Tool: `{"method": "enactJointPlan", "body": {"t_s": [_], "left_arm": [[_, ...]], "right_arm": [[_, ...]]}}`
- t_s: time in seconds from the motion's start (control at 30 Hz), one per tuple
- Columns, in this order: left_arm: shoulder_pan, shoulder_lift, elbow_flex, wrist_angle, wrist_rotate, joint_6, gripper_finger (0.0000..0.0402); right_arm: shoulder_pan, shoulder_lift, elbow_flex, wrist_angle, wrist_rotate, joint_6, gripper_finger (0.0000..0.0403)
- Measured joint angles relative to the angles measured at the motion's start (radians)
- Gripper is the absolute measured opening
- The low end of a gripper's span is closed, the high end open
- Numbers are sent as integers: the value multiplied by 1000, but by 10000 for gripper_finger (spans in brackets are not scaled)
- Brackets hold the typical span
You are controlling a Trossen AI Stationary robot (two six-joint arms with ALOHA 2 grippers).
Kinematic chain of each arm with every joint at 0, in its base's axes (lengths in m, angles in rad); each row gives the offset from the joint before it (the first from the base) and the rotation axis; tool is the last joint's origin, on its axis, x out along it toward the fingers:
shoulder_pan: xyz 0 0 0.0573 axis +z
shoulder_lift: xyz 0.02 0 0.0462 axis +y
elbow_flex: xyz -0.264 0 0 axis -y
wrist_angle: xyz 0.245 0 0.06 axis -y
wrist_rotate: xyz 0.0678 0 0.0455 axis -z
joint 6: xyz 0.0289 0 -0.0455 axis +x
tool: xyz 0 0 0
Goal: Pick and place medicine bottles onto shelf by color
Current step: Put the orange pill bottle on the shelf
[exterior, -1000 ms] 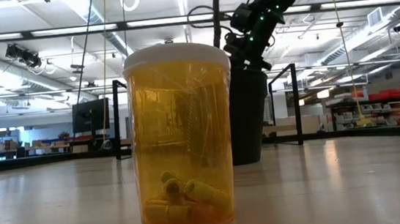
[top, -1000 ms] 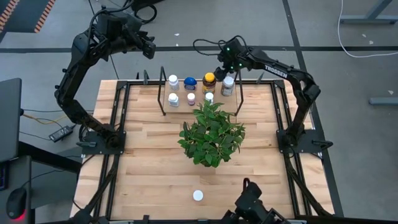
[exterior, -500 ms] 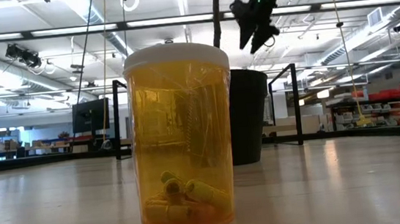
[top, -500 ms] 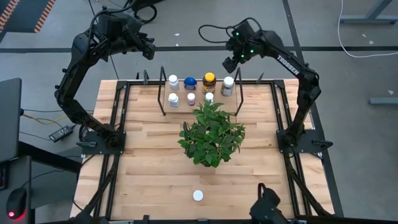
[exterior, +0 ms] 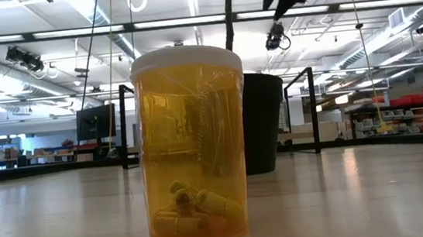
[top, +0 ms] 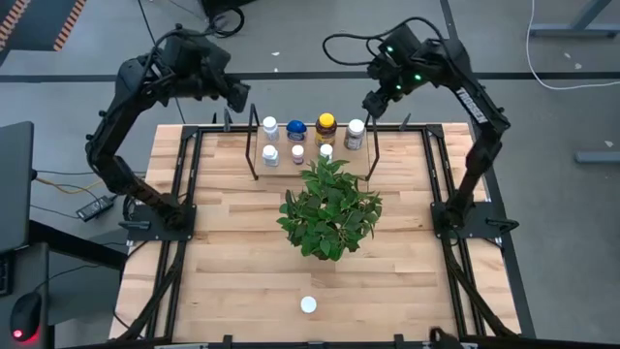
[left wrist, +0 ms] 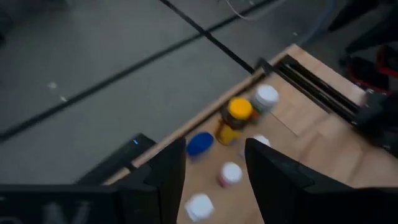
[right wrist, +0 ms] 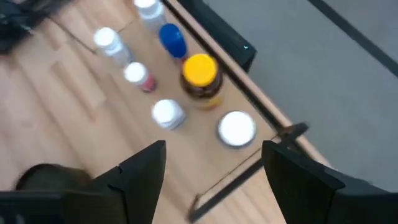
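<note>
1. Pale butcher-block wood is what you have under everything: the table point(top: 232, 242) carries the whole setup, and you read it here from the high view, left to right.
2. Your left gripper point(top: 238, 96) hangs off the table's far left corner, at about 10 o'clock from the shelf point(top: 254, 145). Its fingers point(left wrist: 166, 177) stand apart with nothing between them.
3. The shelf sits along the far edge. On it you have two rows of medicine bottles point(top: 270, 127): behind, from the left, a white-capped one, a blue-capped one point(top: 295, 127), an amber one with a yellow cap point(top: 325, 125) and another white one point(top: 355, 132); in front, three smaller white-capped ones point(top: 270, 153).
4. The potted plant point(top: 329, 208) stands at 6 o'clock from the shelf, just beside it, near the table's middle.
5. One more bottle with a white cap point(top: 308, 304) stands alone at 6 o'clock from the plant, near the front edge; in the low view it is an amber bottle point(exterior: 192, 147) with yellow capsules at its bottom.
6. Your right gripper point(top: 372, 102) hovers at about 1 o'clock from the shelf, above its right end, with the jaws spread wide and empty.
</note>
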Motion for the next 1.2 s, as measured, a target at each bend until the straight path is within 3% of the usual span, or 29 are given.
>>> {"method": "enactJointPlan", "body": {"t_s": [0.33,0.67,0.9,1.1,1.2], "left_arm": [[-224,-10,0,-96,2,-148,172],[-457,-9,0,-112,0,-284,172],[-619,-9,0,-118,0,-340,172],[-813,-2,-13,-140,3,-294,172],[-905,3,-43,-141,2,-302,172]], "right_arm": [[193,-150,-15,-6,28,150,271],[662,-187,-15,-6,106,328,271],[1018,-177,-16,63,347,527,271],[1227,-165,-15,80,562,769,271],[1312,-120,-15,84,616,849,271]]}}
